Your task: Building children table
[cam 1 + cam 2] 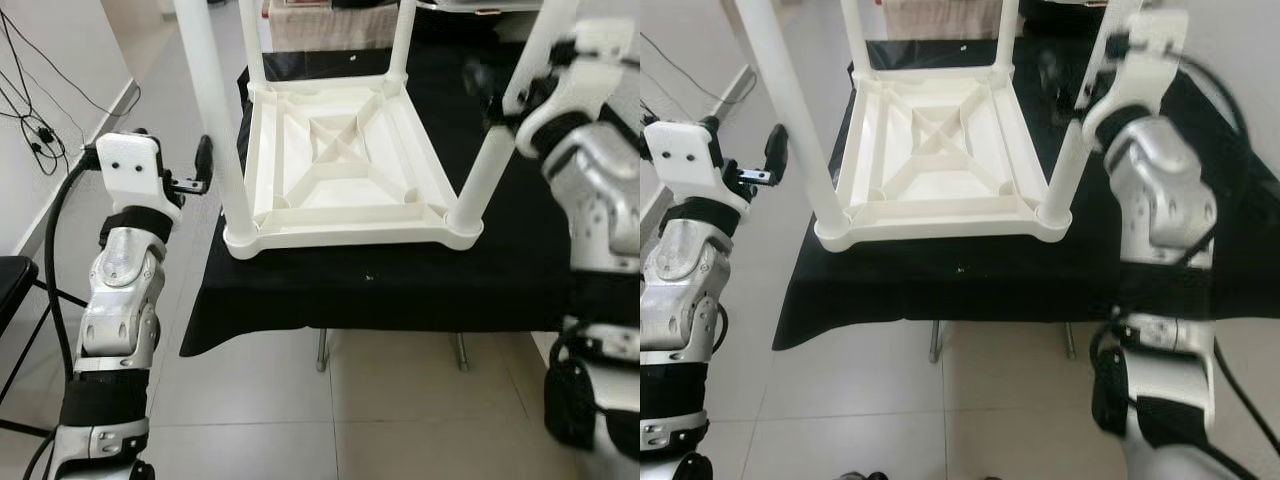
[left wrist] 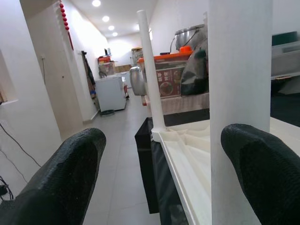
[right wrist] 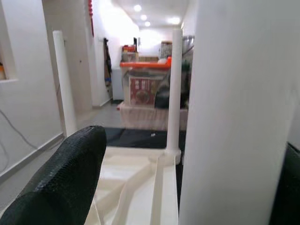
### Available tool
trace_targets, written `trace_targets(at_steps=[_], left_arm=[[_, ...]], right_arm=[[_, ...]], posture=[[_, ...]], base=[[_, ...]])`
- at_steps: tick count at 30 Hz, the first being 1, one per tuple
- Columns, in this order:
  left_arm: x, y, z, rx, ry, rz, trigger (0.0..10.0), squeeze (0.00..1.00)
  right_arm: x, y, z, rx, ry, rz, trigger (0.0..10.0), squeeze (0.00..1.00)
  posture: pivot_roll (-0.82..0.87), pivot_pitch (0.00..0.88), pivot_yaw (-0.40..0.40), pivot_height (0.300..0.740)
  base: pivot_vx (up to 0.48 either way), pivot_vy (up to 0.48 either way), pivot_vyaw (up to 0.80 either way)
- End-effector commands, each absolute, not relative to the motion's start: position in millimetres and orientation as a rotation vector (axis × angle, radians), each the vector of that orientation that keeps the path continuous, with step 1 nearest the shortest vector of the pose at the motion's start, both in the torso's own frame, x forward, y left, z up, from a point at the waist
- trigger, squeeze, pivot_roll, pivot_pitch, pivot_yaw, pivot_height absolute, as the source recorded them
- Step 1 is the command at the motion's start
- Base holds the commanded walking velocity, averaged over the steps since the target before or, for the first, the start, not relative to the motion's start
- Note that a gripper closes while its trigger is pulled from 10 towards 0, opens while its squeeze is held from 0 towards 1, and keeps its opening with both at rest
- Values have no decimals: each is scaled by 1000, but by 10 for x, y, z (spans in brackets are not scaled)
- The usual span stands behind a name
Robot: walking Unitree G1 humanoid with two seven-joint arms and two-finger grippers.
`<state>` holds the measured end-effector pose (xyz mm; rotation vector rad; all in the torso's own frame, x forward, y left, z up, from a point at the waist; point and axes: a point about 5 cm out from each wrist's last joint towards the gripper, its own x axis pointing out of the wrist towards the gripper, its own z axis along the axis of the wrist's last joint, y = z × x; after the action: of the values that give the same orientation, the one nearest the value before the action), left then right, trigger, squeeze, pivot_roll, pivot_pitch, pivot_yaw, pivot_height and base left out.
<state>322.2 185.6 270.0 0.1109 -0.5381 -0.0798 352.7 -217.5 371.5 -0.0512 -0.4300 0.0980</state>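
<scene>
Children's table: I see the white plastic children's table [image 1: 345, 160] lying upside down on the black-draped tabletop [image 1: 400, 285], its four legs pointing up and its ribbed underside facing me.
Near-left leg: this white leg [image 1: 215, 110] stands at the tabletop's left edge, with the tiled floor [image 1: 270, 420] dropping away just beside it.
Near-right leg: this leg [image 1: 1085, 120] rises at the table's front right corner.
Left hand: my left hand [image 2: 164, 187] has its fingers spread wide; the near-left leg is not between them but beyond the right finger, and I cannot tell whether either one touches it.
Right hand: my right hand [image 3: 187, 178] is up against the near-right leg, which stands between the two fingers; whether they press it I cannot tell.
Writing: a red-and-white panel [image 3: 143, 91] on a far counter carries print too small for me to read.
Open room: bare floor runs down the left side to a white wall with black cables [image 1: 30, 110].
</scene>
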Motion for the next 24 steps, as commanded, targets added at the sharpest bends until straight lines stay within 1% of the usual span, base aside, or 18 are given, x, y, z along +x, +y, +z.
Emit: trace_targets(at_steps=[1,6,7,8,9,13,20,24], left_arm=[[3192,1701,2713,118,-556,-150,10000,0],[3191,1678,2716,113,-558,-154,10000,0],[3191,1675,2717,112,-558,-154,10000,0],[3191,1675,2717,112,-558,-154,10000,0],[3191,1674,2720,112,-559,-154,10000,0],[3192,1691,2735,112,-559,-145,10000,0],[3212,1708,2778,119,-563,-132,10000,0],[3266,1757,2873,137,-577,-107,10000,0]], right_arm=[[3551,-2067,3743,-73,-438,126,10000,0],[3593,-2134,3715,-61,-409,81,10000,0],[3604,-2125,3698,-56,-398,86,7333,0],[3604,-2125,3698,-56,-398,86,7333,0],[3609,-2101,3666,-59,-378,105,78,0],[3605,-2068,3541,-76,-298,159,0,0],[3528,-2041,3403,-73,-239,206,0,0],[3459,-2020,3322,-76,-216,223,0,0]], posture=[[-51,142,-33,740],[-51,142,-32,740],[-51,142,-32,740],[-51,142,-32,740],[-50,141,-32,740],[-52,142,-35,740],[-54,143,-33,740],[-64,144,-22,740]], base=[[0,0,0],[0,0,0],[0,0,0],[0,0,0],[0,0,0],[0,0,0],[0,0,0],[0,0,0]])
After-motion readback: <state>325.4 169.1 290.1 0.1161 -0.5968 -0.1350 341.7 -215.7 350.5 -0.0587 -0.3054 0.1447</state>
